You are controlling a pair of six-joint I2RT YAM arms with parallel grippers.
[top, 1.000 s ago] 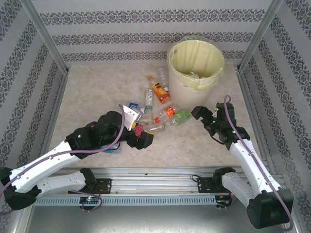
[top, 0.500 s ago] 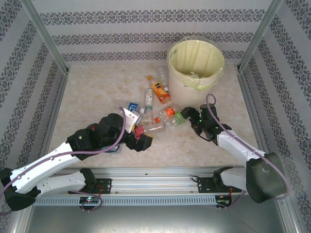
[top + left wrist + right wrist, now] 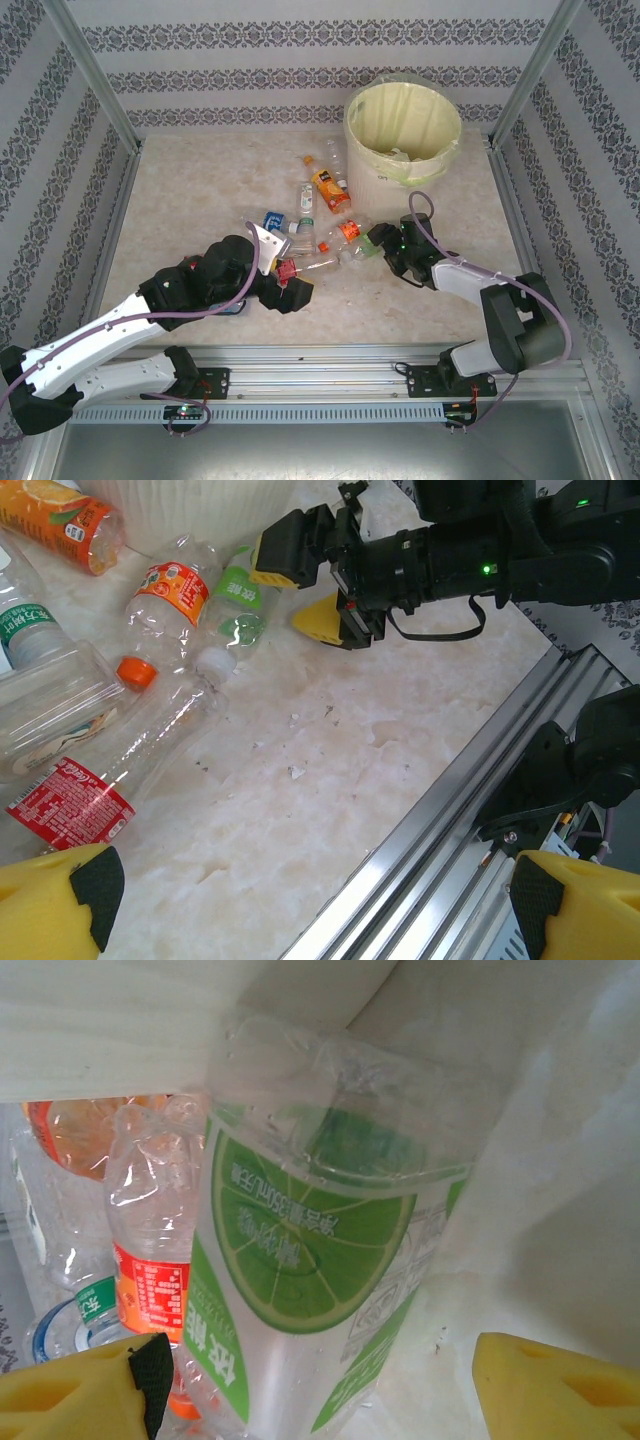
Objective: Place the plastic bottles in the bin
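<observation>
**A:** Right arm has folded in toward the middle of the table (image 3: 200,190) since a second ago. The right gripper (image 3: 384,243) now sits at the edge of the heap of bottles (image 3: 318,238), just in front of the bin (image 3: 372,178). Left arm has barely shifted.

**B:** How wide is the right one?

**A:** Jaws apart, though narrower than they were. They straddle the base of the green bottle (image 3: 310,1260). From its wrist camera, a yellow finger (image 3: 75,1395) stands on each side with a sliver of gap to the plastic, so it is not clamped.

**B:** And the left gripper (image 3: 320,910)?

**A:** Spread fully wide and holding nothing. It is well above the table, and in its wrist view the red bottle (image 3: 70,805) lies just beside one finger.

**B:** What about the bin?

**A:** Upright at the back right, lined with a pale yellow bag (image 3: 380,115). A few pale crumpled shapes lie at the bottom, but I cannot tell what they are.

**B:** The other bottles?

**A:** All lying on the table, left of and in front of the bin, between the two grippers. The orange bottle (image 3: 328,190) lies close to the bin's wall.
</observation>
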